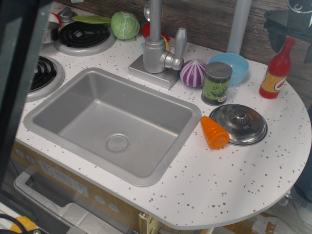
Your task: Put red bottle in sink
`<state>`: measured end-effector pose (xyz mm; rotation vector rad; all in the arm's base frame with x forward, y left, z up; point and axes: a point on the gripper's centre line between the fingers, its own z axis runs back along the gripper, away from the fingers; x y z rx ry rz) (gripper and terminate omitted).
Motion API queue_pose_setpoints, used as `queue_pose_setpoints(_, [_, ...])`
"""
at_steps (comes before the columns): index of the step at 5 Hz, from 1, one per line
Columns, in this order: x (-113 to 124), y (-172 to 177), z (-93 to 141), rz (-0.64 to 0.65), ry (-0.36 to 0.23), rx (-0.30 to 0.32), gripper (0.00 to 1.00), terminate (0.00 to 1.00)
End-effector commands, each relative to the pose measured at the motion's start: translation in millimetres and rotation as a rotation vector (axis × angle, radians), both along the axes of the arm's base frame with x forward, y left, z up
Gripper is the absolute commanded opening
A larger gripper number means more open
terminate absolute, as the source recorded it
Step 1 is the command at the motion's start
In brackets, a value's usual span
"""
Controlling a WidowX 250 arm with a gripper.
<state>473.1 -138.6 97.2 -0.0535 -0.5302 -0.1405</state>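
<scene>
The red bottle [277, 70] stands upright at the far right of the white speckled counter, with a red cap and an orange label. The grey sink [114, 124] is set in the middle of the counter, and its basin holds nothing. A dark, blurred shape at the top right, just above and behind the bottle, looks like my gripper [291, 22]. It is apart from the bottle, and its fingers are too indistinct to show whether they are open or shut.
Between bottle and sink are a green-labelled can [216, 83], a blue bowl [235, 66], a purple onion toy [193, 73], a round steel lid [239, 124] and an orange carrot toy [215, 132]. The faucet [157, 48] stands behind the sink. A dark out-of-focus band [17, 83] covers the left edge.
</scene>
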Motion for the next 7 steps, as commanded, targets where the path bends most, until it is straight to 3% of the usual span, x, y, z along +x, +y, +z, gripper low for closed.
queue_pose_setpoints(1, [17,6,21,-0.011,-0.077,-0.026,0.0,0.0])
queue_pose_setpoints(4, [1,3,43,0.06,0.009,0.001,0.0,0.0])
queue_pose_setpoints(5, [-27,14,68,0.152,0.086,0.022,0.0,0.0])
queue_pose_setpoints(6, [-52,39,90,0.199,0.116,0.103,0.0,0.0])
queue_pose_setpoints(7, [-81,80,97,0.236,0.072,0.177,0.0,0.0])
